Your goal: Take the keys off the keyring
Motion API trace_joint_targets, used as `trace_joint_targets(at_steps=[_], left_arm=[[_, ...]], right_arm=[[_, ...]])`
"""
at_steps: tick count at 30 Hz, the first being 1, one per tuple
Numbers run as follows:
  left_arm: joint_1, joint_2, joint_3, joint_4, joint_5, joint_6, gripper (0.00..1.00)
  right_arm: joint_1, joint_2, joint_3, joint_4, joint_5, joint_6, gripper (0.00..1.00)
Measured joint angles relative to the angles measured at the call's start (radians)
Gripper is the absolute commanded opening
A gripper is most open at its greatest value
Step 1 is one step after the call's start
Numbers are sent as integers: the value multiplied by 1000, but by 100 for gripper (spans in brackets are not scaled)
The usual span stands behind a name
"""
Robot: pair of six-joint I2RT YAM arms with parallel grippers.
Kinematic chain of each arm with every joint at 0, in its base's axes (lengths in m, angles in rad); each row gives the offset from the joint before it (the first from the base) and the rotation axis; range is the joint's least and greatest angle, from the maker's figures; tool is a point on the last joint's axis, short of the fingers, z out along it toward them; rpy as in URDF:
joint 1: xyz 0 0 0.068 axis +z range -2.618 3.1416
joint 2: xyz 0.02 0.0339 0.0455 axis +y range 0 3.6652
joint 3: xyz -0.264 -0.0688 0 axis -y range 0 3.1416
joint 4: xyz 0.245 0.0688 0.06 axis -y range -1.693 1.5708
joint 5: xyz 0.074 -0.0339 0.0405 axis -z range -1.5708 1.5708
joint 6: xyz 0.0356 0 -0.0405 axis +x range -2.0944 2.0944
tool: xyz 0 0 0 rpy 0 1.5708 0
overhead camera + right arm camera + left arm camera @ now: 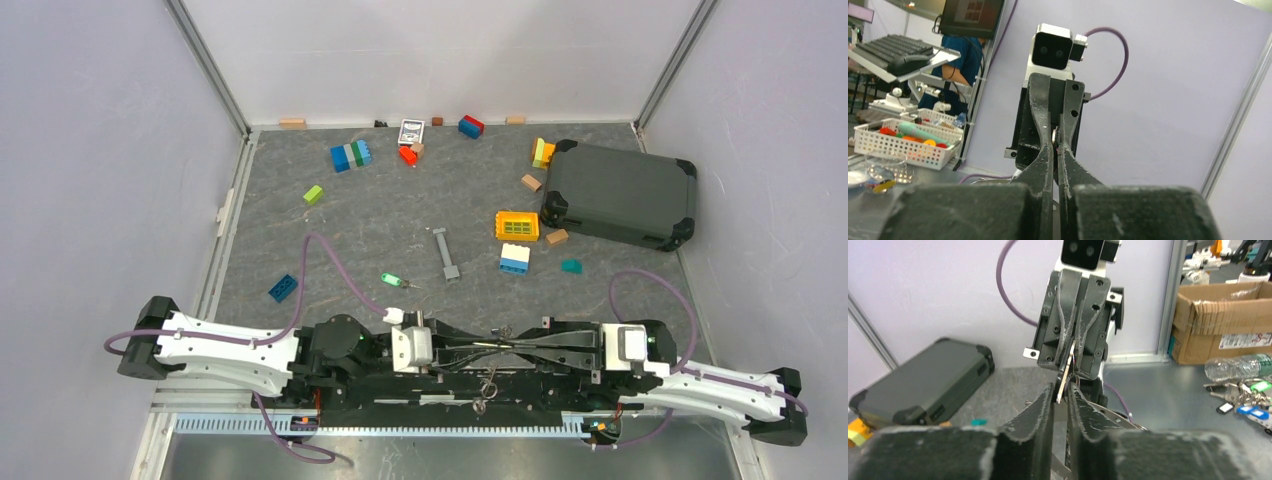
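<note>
At the lower centre of your overhead frame the right gripper (1071, 361) is pressed tight on a silver key (1063, 381), the left gripper (1061, 391) has its jaws barely parted around that blade, so you cannot tell whether it grips, and the keyring (487, 384) dangles just beneath them.

Green-headed silver metal key (392, 281) is down flat on the grey tabletop (380, 220), loose, blade pointing right, well apart from the rest. Up between the two arms, a flat silver metal key (1064, 379) stands edge-on. Its upper end is pinched in the right tool (1071, 345), and its lower end sits between the slightly parted fingers of the left tool (1061, 390). Just beside them is the thin silver wire keyring (488, 384).
</note>
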Motion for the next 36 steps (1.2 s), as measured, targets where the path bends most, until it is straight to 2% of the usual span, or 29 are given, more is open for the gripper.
trace_joint_targets(at_steps=[3, 17, 36], left_arm=[[-2, -15, 0, 46, 5, -11, 39], [-4, -35, 0, 127, 5, -19, 52], [-4, 48, 0, 240, 6, -23, 53]], right_arm=[[0, 26, -3, 80, 5, 11, 0], [-1, 42, -8, 239, 21, 34, 0], [-1, 118, -8, 330, -67, 92, 0]])
